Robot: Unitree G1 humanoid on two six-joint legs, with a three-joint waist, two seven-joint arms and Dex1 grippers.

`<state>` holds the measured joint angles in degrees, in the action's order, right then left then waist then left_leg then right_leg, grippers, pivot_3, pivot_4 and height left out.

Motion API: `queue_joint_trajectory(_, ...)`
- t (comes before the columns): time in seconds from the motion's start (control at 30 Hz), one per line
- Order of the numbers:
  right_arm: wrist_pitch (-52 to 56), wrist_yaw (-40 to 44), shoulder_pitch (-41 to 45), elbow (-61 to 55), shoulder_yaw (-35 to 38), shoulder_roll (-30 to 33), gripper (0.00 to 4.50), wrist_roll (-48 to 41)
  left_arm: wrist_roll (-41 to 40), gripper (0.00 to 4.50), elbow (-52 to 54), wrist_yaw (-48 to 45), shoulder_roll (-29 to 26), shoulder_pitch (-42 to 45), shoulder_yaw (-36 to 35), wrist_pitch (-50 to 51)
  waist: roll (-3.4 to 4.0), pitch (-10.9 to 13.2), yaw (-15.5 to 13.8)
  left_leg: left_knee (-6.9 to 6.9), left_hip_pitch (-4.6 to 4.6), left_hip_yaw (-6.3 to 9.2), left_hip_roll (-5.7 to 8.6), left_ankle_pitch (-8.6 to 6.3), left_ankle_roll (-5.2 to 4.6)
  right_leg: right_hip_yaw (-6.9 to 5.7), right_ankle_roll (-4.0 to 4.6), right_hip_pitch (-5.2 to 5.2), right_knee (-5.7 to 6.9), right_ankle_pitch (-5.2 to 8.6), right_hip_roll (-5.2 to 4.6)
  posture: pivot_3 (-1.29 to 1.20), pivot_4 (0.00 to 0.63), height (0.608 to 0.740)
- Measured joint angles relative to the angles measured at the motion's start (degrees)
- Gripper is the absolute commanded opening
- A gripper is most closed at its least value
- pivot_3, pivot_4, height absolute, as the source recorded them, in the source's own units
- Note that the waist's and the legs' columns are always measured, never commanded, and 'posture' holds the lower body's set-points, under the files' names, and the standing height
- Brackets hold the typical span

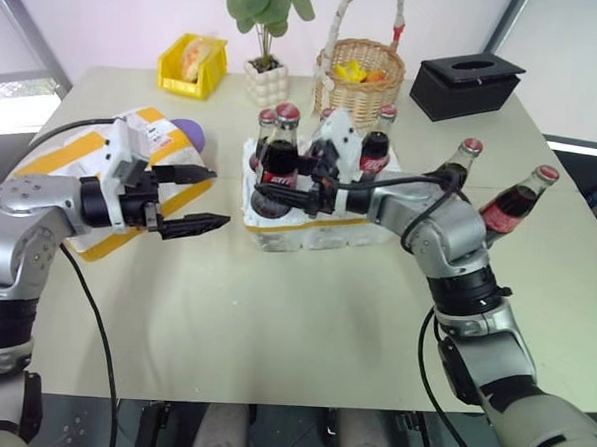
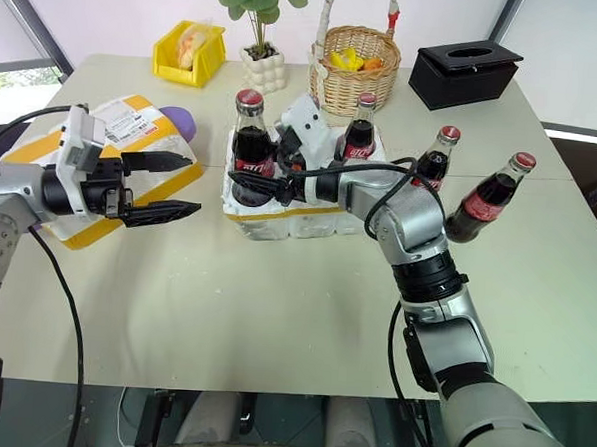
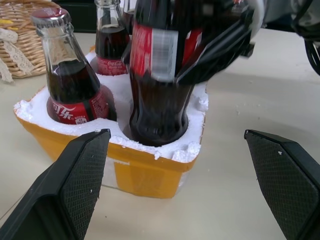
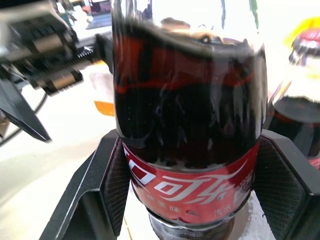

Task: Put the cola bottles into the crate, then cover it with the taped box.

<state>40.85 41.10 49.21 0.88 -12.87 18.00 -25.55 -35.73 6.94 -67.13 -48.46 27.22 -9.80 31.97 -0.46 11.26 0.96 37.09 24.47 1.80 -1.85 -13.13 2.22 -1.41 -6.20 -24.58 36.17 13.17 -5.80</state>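
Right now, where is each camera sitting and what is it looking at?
Head views: above, looking down at the table, both arms reaching in.
Left wrist view: behind the open left gripper, facing the crate.
Right wrist view: behind the right gripper, shut on a cola bottle.
Shared: that bottle.

Even, bright daylight fills the scene, with soft, faint shadows under the arms on the pale table [image 1: 274, 312]. In the right wrist view a white glare washes out the background, reflections streak the glass of the held cola bottle [image 4: 187, 125], and the left gripper [image 4: 30, 75] is motion-blurred. The left wrist view blurs the near bottle's label [image 3: 165, 50].
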Motion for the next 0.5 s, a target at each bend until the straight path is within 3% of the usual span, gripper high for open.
queue_joint_trajectory(0.13, -1.9, 0.4, -0.5, 2.9, -2.5, -0.2, 2.79, 3.6, -0.2, 4.50, 0.0, 0.2, 0.4, 0.2, 0.0, 0.0, 0.00, 0.0, 0.0, 0.00, 0.00, 0.00, 0.00, 0.00, 0.00, 0.00, 0.00, 0.00, -0.01, 0.00, 0.00, 0.00, 0.150, 0.740)
queue_joint_trajectory(0.2, -3.5, 1.0, -0.5, 3.7, -3.0, -0.3, 3.86, 5.3, -0.6, 4.50, 0.0, 0.1, 0.5, 0.2, 0.0, 0.0, -0.01, 0.0, 0.0, 0.00, -0.01, 0.00, 0.00, 0.00, 0.00, 0.00, 0.00, 0.02, -0.01, 0.00, 0.00, 0.00, 0.150, 0.740)
queue_joint_trajectory(0.27, -4.7, 1.3, -0.5, 4.3, -3.1, -0.5, 4.47, 6.5, -0.9, 4.50, 0.0, 0.2, 0.6, 0.2, 0.0, 0.0, -0.01, 0.0, 0.0, 0.01, -0.08, 0.00, 0.00, 0.00, 0.01, 0.00, 0.00, 0.07, 0.00, 0.00, 0.00, 0.00, 0.150, 0.740)
queue_joint_trajectory(0.5, -4.4, 1.5, -1.9, 3.6, -2.1, -0.8, 4.47, 7.2, -2.0, 4.50, 1.2, 0.0, 2.6, 0.8, 0.4, 0.3, -0.03, 0.0, -0.1, 0.05, -0.20, 0.04, -0.01, 0.12, 0.19, 0.00, 0.09, 0.20, 0.01, -0.06, 0.02, 0.00, 0.150, 0.740)
